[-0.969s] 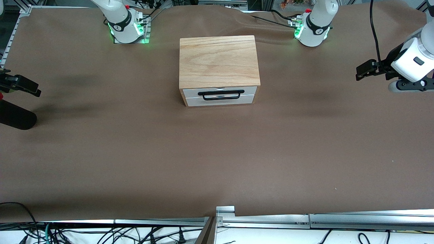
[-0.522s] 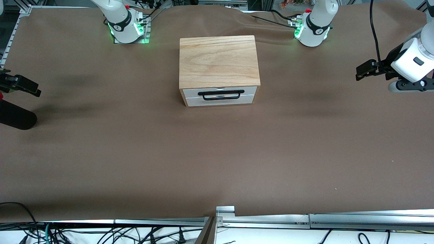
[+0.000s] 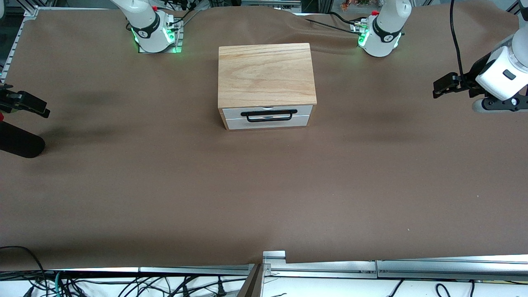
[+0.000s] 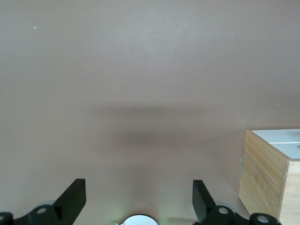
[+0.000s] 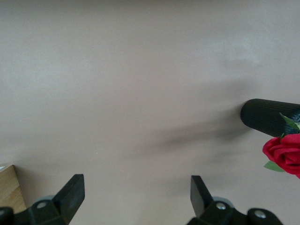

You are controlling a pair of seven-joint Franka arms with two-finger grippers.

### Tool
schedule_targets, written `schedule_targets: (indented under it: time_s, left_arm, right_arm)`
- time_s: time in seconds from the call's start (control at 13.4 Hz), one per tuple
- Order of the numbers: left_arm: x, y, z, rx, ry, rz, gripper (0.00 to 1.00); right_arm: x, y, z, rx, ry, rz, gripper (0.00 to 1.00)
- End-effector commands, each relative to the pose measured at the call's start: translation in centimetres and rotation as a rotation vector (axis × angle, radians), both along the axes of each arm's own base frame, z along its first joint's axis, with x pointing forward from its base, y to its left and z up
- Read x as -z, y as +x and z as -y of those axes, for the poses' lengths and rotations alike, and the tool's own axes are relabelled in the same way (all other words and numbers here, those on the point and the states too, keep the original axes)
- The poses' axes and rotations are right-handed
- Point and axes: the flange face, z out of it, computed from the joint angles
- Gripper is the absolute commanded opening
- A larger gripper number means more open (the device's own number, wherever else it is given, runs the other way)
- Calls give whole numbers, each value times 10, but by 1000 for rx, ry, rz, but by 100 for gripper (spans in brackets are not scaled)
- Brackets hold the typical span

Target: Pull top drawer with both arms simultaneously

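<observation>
The top drawer (image 3: 233, 111) is shut in the light-wood box casing (image 3: 266, 74) at mid-table, its white front facing the front camera. Its black wire handle (image 3: 269, 112) hangs across the front panel. My left gripper (image 3: 449, 84) is open and empty in the air over the left arm's end of the table, well away from the box. In the left wrist view its jaws (image 4: 139, 197) stand wide apart over bare cloth. My right gripper (image 3: 24, 103) is open and empty over the right arm's end of the table; its jaws (image 5: 137, 194) also stand wide apart.
A second white front panel (image 3: 268, 122) sits below the top drawer. A black ribbed cylinder (image 3: 20, 142) stands at the right arm's end of the table, with a red rose (image 5: 283, 152) by it. A casing corner shows in the left wrist view (image 4: 262, 173).
</observation>
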Motion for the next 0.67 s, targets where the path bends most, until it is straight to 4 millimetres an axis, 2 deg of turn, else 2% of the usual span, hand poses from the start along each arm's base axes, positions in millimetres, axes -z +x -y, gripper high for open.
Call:
schedule_targets:
  time_s: [0.0, 0.3, 0.37, 0.45, 0.6]
  left_arm:
    - [-1, 0, -2, 7, 15, -1, 100]
    - [0, 2, -1, 7, 15, 2, 100]
    - [0, 2, -1, 7, 15, 2, 100]
    - [-2, 2, -1, 7, 13, 5, 100]
    - [-3, 2, 0, 8, 13, 8, 100]
  right_arm:
    - [-6, -2, 2, -8, -4, 8, 100]
    - [5, 3, -5, -1, 10, -10, 100]
    - [13, 7, -15, -16, 9, -25, 100]
    - [35, 16, -28, -37, 8, -67, 100]
    - [46, 18, -36, -48, 7, -87, 100]
